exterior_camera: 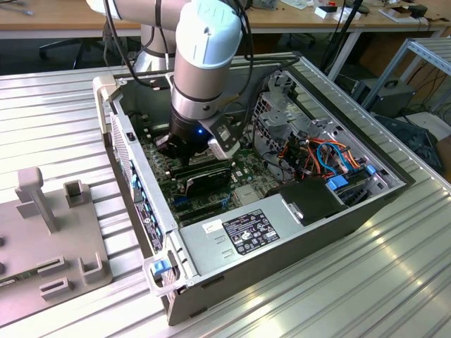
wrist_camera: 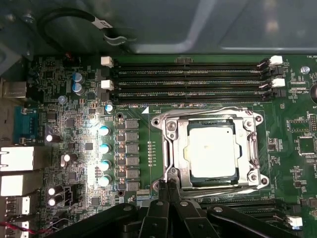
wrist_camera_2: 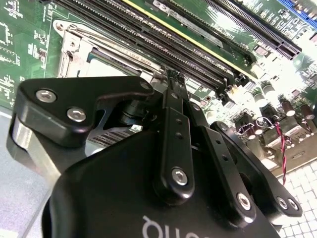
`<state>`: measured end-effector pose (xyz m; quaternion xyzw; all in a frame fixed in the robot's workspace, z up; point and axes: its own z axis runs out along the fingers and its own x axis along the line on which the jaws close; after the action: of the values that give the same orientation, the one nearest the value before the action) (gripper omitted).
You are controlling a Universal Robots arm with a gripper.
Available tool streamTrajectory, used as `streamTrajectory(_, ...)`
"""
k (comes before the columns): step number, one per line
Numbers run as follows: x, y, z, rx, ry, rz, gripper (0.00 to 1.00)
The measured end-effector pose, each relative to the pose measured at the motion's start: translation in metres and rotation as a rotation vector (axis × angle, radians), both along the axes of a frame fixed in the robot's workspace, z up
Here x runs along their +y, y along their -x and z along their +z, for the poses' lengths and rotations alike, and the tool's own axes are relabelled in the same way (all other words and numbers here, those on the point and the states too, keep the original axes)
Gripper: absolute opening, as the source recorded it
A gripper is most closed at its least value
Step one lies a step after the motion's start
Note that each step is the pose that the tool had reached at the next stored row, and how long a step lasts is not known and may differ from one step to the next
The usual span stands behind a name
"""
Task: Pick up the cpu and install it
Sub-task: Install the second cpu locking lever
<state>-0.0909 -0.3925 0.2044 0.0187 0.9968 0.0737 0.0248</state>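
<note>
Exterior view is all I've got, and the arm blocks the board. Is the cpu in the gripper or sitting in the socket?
Observer: In the first wrist view the cpu lies flat in the socket, silver top up, with the metal frame around it.
Operator: And the gripper?
Observer: The gripper is shut with nothing between its fingertips, and its tips are at the socket's edge, off the cpu.

The cpu (wrist_camera: 212, 150) lies seated in the metal-framed socket (wrist_camera: 171, 148), the pincer (wrist_camera: 168, 186) closed at its frame
</note>
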Motion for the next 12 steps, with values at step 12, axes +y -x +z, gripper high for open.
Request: streamTrajectory(12,0.0043,0.0008,-0.0034,0.0001,0.0211,0.0,0.11)
